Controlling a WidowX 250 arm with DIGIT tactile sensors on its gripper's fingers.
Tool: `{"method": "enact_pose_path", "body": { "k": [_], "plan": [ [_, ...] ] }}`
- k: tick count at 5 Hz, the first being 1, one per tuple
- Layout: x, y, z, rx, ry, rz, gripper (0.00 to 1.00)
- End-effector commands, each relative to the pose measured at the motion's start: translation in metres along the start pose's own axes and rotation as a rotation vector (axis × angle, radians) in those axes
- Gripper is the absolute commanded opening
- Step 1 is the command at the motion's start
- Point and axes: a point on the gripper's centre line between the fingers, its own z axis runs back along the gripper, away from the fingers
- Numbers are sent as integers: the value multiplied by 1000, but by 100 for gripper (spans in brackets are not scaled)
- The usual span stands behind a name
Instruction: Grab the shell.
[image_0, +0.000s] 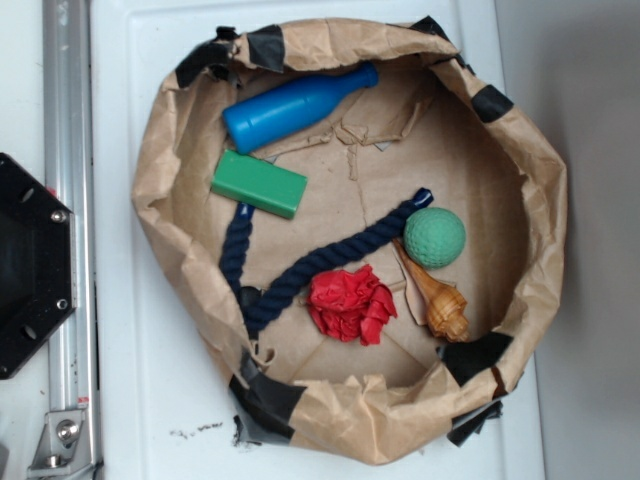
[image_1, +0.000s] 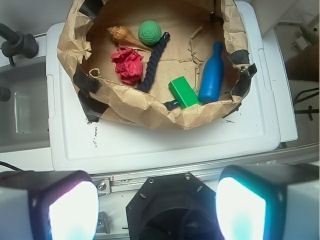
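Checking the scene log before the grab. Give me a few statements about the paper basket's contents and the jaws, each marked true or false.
1. The shell lies beside the green ball. True.
2. The gripper holds the shell. False: its jaws stand apart and empty, well outside the paper basket.
3. The red paper wad lies against the dark blue rope. True.
4. The blue bottle stands upright. False: it lies on its side.
5. The green block sits outside the basket. False: it is inside, near the bottle.

You're looking at a lab-style robot test bench: a white platform (image_0: 150, 400), an aluminium rail (image_0: 70, 200) at left, a taped paper bin (image_0: 540, 200).
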Motion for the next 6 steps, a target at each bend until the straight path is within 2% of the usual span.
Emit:
{"method": "enact_pose_path", "body": {
  "k": [1,2,3,4,5,6],
  "plan": [
    [0,0,0,0,0,0,100],
    [48,7,-24,-13,-44,-93,100],
    [94,-13,-38,-74,-136,-214,100],
    [124,-29,-61,-96,-173,-349,100],
    [124,-36,-80,-131,-176,-569,100],
    [133,-33,-99,-115,-175,-649,100]
  ]
}}
